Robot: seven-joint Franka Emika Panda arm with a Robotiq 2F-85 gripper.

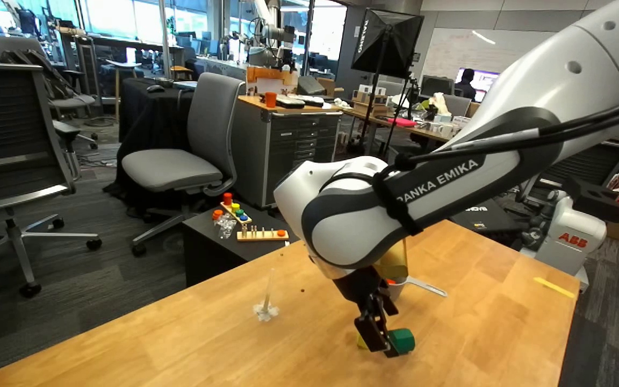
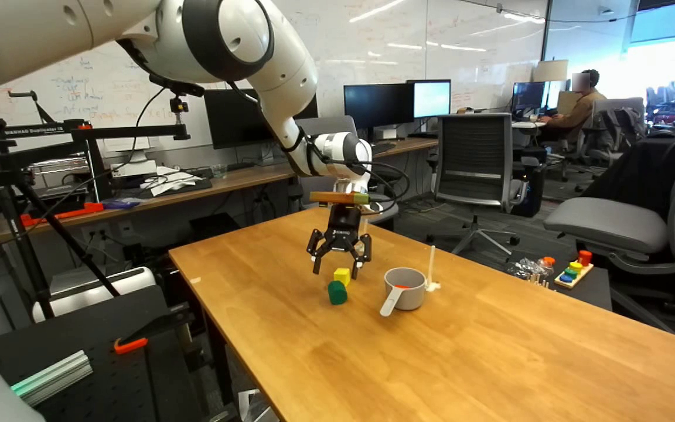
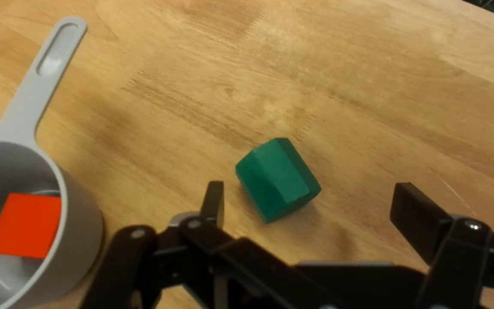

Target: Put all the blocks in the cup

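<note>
The green block (image 3: 278,180) is lying on the table (image 3: 358,86), & in the wrist view it's showing in the gap btwn the two fingers (image 3: 420,219), partly past their tips and nearer the one by the cup (image 3: 82,223). It's looking about as long as it is wide, so we're finding no clear long axis; its side edges are running slantwise to the line across the tips. We'd prob. be needing a bit of a turn + a small shift cup-ward before closing on it. The gripper (image 2: 336,271) is hanging w/ its jaws spread wide, gripping nothing. The yellow block (image 2: 342,276) is sitting just behind the green in an exterior view; we're not seeing it in the wrist view & not managing to tell if the two are touching. So we're guessing yellow's next, w/ some risk of nudging green. Farther out, the cup is standing upright near the pair w/ the red block (image 3: 26,225) inside, so we're counting 1 of 3 done.
</note>
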